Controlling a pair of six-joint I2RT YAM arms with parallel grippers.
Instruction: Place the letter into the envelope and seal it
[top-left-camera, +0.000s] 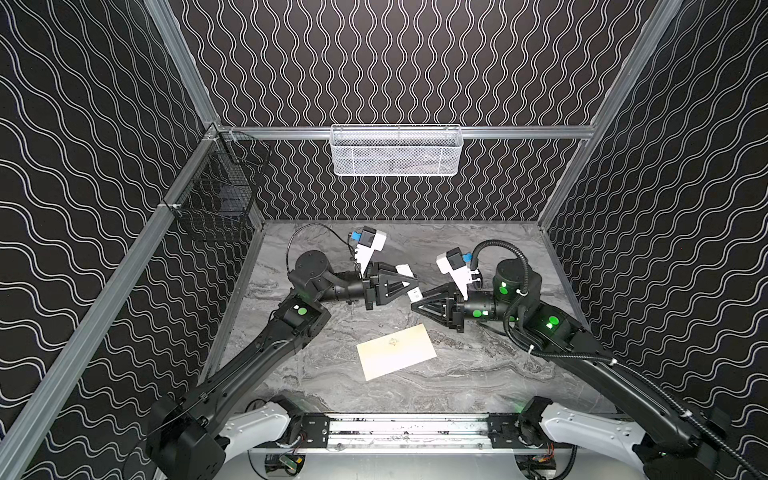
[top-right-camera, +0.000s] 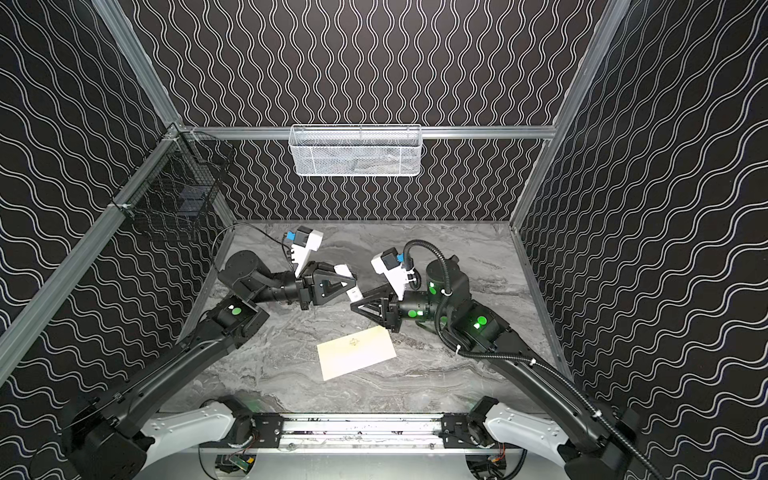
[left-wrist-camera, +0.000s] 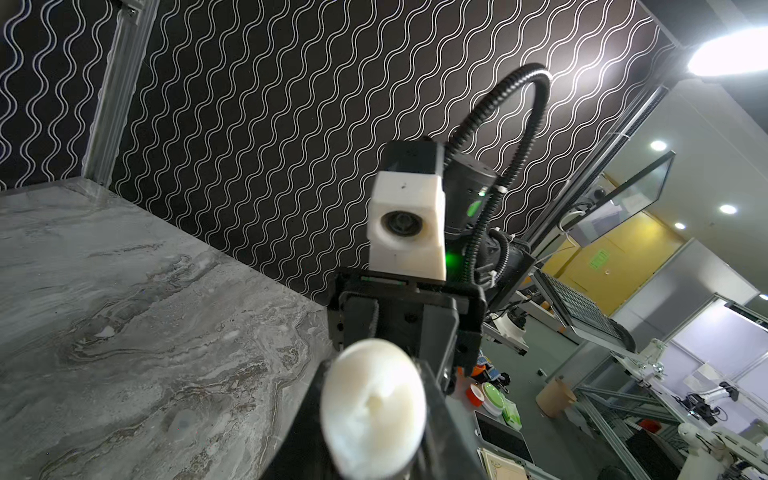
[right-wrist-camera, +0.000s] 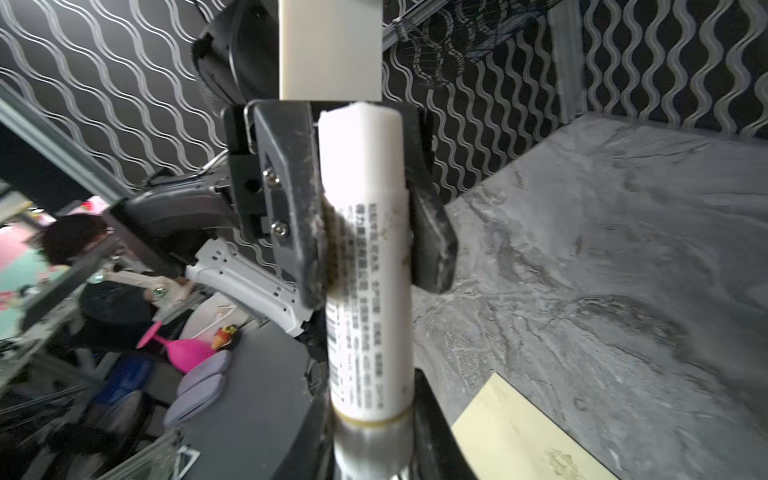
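Left hand (top-left-camera: 410, 285) and right hand (top-left-camera: 415, 306) meet tip to tip, both clamped on a white glue stick (right-wrist-camera: 365, 249). Envelope (top-left-camera: 397, 351) lies flat on bench (top-left-camera: 478, 374) near them; letter not visible. Paper looks light and limp: best to pin one edge and lift at a corner.

A plain cream, rectangular envelope (top-left-camera: 397, 351) is laid flat on the grey marbled counter (top-left-camera: 316, 382), about midway between its left and right edges and nearer the front edge than the back. It is turned askew, its long sides running from the front left toward the back right. A small faint emblem (top-left-camera: 392, 341) is borne on the upturned face, near the long side toward the back edge. Whether the flap is sealed cannot be told.
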